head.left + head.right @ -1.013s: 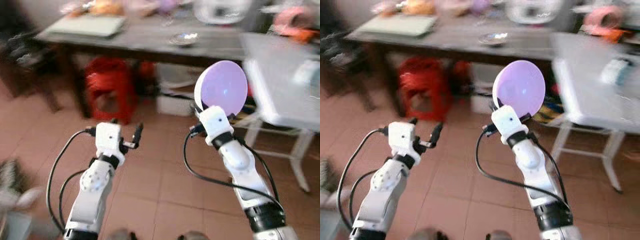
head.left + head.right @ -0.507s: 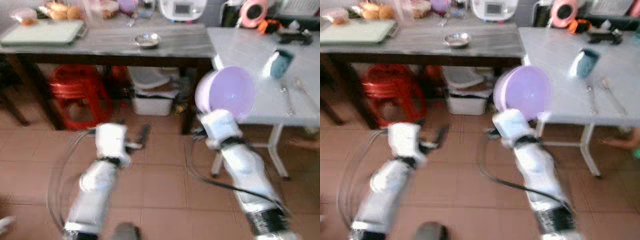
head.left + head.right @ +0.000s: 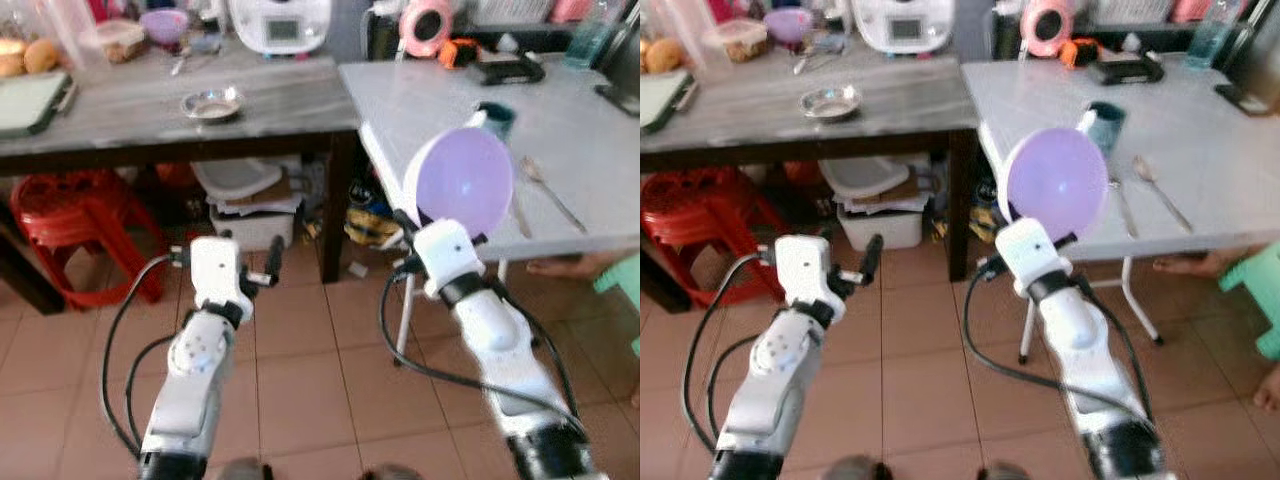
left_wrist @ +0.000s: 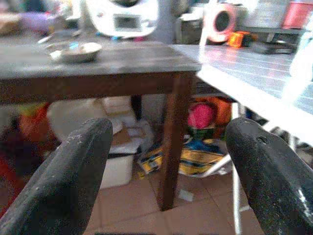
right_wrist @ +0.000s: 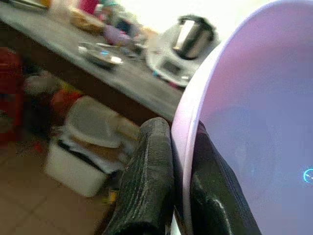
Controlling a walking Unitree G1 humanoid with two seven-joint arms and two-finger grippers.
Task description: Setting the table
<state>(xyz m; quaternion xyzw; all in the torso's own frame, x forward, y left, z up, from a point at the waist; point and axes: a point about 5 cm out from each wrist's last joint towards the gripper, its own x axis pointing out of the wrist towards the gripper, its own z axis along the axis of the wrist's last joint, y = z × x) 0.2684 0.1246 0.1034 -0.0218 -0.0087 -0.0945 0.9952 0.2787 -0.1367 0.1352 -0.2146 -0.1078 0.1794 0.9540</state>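
Right hand (image 3: 1032, 240) at centre frame, clamped on the lower rim of a lilac bowl (image 3: 1056, 184). Bowl held upright on edge, its hollow face toward the camera, in front of the near corner of the white tabletop (image 3: 1180, 130). Right wrist view: two black fingers (image 5: 149, 181) pinch the bowl's rim (image 5: 188, 122), one on each side.

Left hand (image 3: 868, 262) at lower left of centre, above the tiled floor (image 3: 920, 380), holding nothing. Left wrist view: its fingers (image 4: 73, 171) stand well apart, pointing toward the leg of the dark tabletop (image 4: 117, 58).

White tabletop, upper right of frame: a teal cup (image 3: 1104, 124) just beside the bowl's upper edge, a spoon (image 3: 1158, 192) and another utensil (image 3: 1120, 200) lying to the right of the bowl, an orange object (image 3: 1076, 50) and a dark flat object (image 3: 1124, 68) at the far side.

Dark tabletop, upper left: a small steel bowl (image 3: 830, 100), a white appliance (image 3: 902, 22), a purple bowl (image 3: 786, 24), a tray (image 3: 662, 98) at the left edge.

Under the dark tabletop: a red stool (image 3: 700, 215) at far left, a white bin (image 3: 876, 215) with lids stacked on it.

A person's bare foot (image 3: 1185, 264) at right under the white tabletop's edge, beside a green stool (image 3: 1255, 290).
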